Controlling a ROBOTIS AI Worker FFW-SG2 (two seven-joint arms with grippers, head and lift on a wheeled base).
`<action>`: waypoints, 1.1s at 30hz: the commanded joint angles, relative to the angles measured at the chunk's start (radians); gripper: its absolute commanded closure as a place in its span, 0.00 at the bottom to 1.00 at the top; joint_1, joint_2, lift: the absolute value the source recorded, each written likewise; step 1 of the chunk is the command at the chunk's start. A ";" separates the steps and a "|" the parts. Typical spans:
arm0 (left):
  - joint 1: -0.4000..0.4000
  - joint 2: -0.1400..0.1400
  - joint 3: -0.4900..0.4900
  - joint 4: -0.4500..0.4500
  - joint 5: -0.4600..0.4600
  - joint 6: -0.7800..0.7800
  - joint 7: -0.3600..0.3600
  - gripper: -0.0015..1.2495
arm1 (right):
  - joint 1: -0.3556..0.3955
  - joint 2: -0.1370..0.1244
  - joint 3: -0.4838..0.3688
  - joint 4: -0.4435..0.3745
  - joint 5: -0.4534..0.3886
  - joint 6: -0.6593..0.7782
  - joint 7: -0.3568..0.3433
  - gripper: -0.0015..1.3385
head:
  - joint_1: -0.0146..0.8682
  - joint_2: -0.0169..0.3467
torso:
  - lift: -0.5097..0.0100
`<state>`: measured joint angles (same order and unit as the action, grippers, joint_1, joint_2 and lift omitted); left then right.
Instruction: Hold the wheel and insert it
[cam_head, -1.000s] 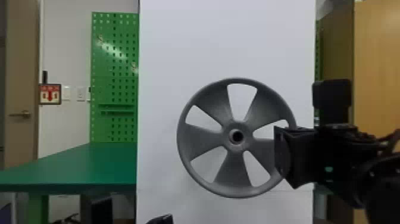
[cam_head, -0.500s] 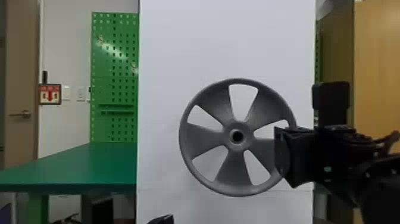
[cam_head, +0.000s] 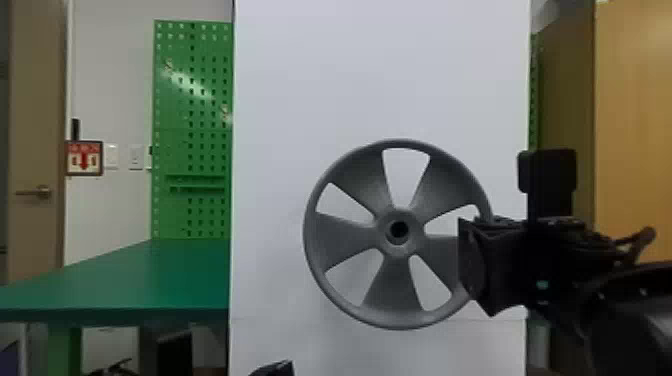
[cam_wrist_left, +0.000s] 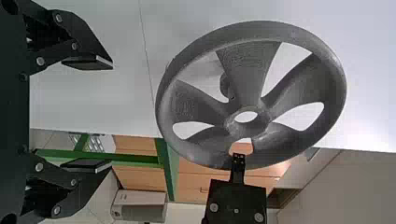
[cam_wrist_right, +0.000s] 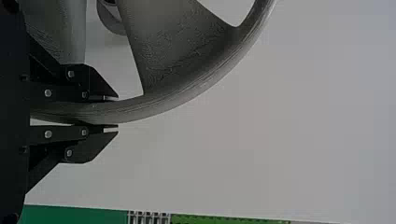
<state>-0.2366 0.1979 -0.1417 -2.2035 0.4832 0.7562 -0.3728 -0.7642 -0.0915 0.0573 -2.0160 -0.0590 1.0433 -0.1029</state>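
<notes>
The grey spoked wheel (cam_head: 345, 237) stands upright before a white panel in the head view, with my right gripper (cam_head: 472, 262) at its right side. In the right wrist view, my right gripper (cam_wrist_right: 112, 113) is shut on the rim of the wheel (cam_wrist_right: 187, 88). My left gripper (cam_head: 274, 369) shows as a black tip at the bottom edge. In the left wrist view, my left gripper (cam_wrist_left: 112, 114) is open and holds nothing, apart from the wheel (cam_wrist_left: 247, 70). Behind the spokes, a round grey shaft (cam_wrist_left: 224, 86) is partly visible; whether it touches the hub I cannot tell.
The white panel (cam_head: 380, 75) rises behind the wheel. Left of it are a green table (cam_head: 150, 280) and a green pegboard (cam_head: 192, 110). A wooden surface (cam_head: 635, 130) stands at the far right.
The wheel has shifted very slightly, its left rim a little to the right and its lower rim a little up. My right gripper keeps nearly the same place, still on the rim.
</notes>
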 joint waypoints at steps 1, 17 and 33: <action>-0.001 0.000 -0.001 0.002 0.000 0.000 0.000 0.40 | -0.001 -0.001 -0.005 0.026 0.016 -0.026 0.006 0.77 | 0.02 0.07 | 0.03; -0.004 0.002 -0.003 0.005 0.003 0.000 0.000 0.40 | -0.003 -0.005 -0.011 0.105 0.025 -0.117 0.043 0.77 | 0.02 0.07 | 0.03; -0.006 0.002 -0.007 0.010 0.008 0.000 0.000 0.40 | -0.036 -0.013 -0.008 0.160 0.034 -0.143 0.054 0.77 | 0.02 0.07 | 0.03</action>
<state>-0.2424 0.1994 -0.1474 -2.1938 0.4903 0.7562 -0.3729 -0.7929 -0.1017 0.0465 -1.8699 -0.0246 0.9026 -0.0513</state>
